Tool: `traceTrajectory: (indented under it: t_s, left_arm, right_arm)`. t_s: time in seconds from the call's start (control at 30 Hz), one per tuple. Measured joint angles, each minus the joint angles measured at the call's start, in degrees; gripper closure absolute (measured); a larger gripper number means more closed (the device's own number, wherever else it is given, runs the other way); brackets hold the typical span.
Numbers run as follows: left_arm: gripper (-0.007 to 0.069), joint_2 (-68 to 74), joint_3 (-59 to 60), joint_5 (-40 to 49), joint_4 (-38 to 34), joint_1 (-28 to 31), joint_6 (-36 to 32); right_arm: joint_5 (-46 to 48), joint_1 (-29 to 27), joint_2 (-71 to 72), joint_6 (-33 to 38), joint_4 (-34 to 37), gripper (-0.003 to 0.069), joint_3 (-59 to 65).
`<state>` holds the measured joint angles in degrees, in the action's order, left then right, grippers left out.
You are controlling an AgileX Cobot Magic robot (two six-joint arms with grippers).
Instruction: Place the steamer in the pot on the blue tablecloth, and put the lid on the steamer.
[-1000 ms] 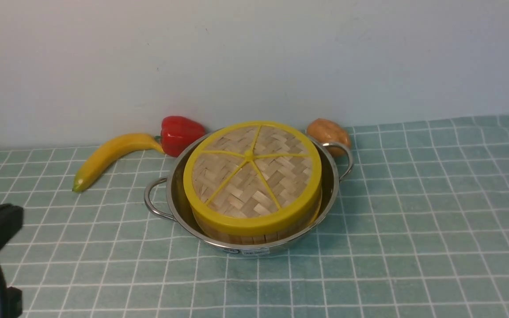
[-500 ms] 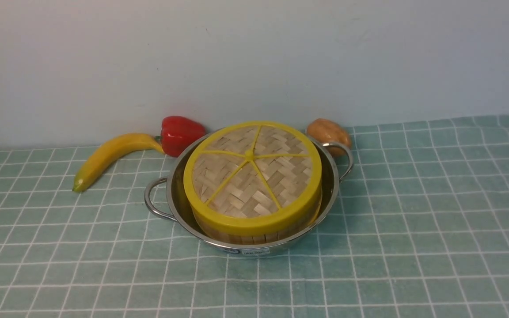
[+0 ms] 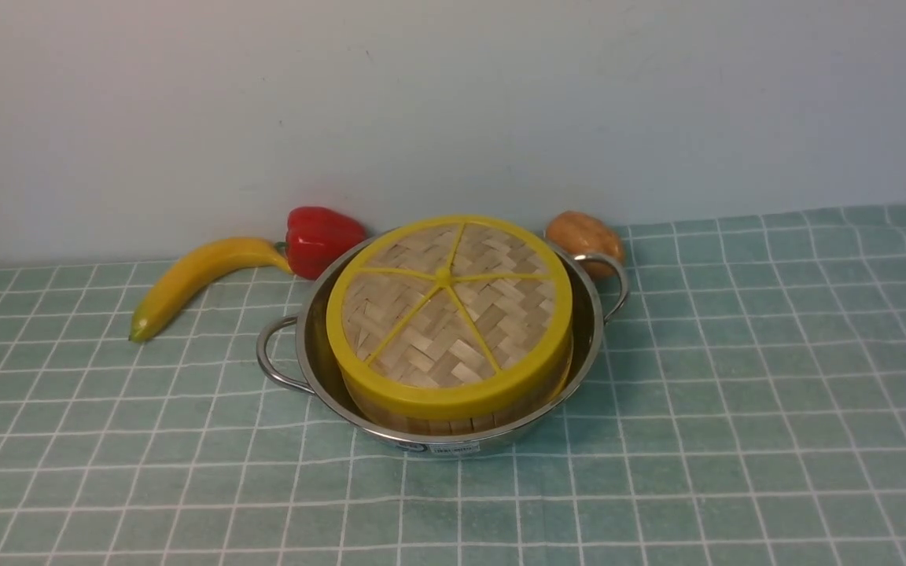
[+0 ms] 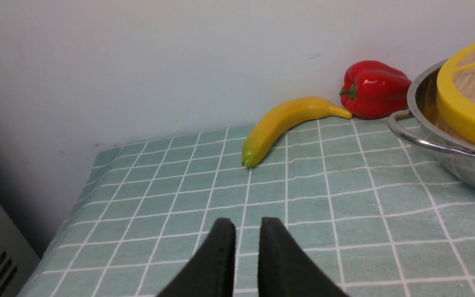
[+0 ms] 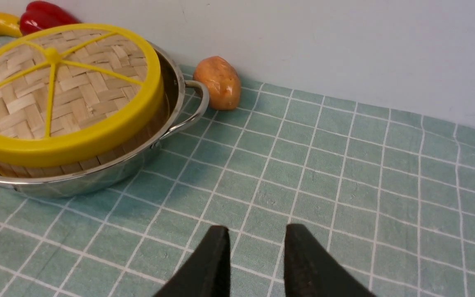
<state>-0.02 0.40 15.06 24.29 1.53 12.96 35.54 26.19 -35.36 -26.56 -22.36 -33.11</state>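
Note:
The steel pot (image 3: 313,346) stands on the blue tablecloth (image 3: 736,393) with the steamer (image 3: 453,420) inside it; only a strip of the steamer's bamboo wall shows. The lid (image 3: 449,314), woven with yellow rim and spokes, lies flat on top of the steamer. No gripper shows in the front view. In the left wrist view my left gripper (image 4: 248,225) hovers low over bare cloth, well away from the pot (image 4: 460,161), its jaws a little apart and empty. In the right wrist view my right gripper (image 5: 258,231) is open and empty over cloth, apart from the pot (image 5: 97,177).
A banana (image 3: 193,279) and a red pepper (image 3: 323,240) lie behind the pot on its left by the wall. A brown potato (image 3: 585,234) sits behind the right handle. The cloth's left edge (image 4: 85,185) drops off near the left gripper.
The dark left arm that showed at the lower left of the front view one second ago has drawn back out of it. Pot, steamer and lid have not moved.

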Motion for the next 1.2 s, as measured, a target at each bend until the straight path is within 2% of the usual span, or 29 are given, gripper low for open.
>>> traceTrajectory:
  t_s: [0.3,0.4,0.53,0.73,1.0,1.2]
  left_arm:
    - [0.0539,0.0,0.0,0.0,0.1,0.0,0.0]
    - [0.0539,0.0,0.0,0.0,0.2,0.0,0.0]
    - [0.0538,0.0,0.0,0.0,0.2,0.0,0.0]
    - [0.0529,0.0,0.0,0.0,0.2,0.0,0.0]
    - [0.0518,0.0,0.0,0.0,0.2,0.0,0.0]
    - [0.0508,0.0,0.0,0.0,0.2,0.0,0.0]
  right_arm:
    - [0.0,0.0,0.0,0.0,0.0,0.0420,0.0]
    - [-0.2,-1.9,0.5,0.3,0.4,0.0420,0.1]
    - [-1.1,-13.1,5.4,0.2,4.7,0.0419,2.9]
    - [-7.9,-23.6,18.3,0.2,5.8,0.0419,14.2]
    - [-15.3,-28.6,34.2,-0.4,6.6,0.0419,29.7]
    - [-16.1,-28.6,35.0,-1.3,7.1,0.0419,33.5]
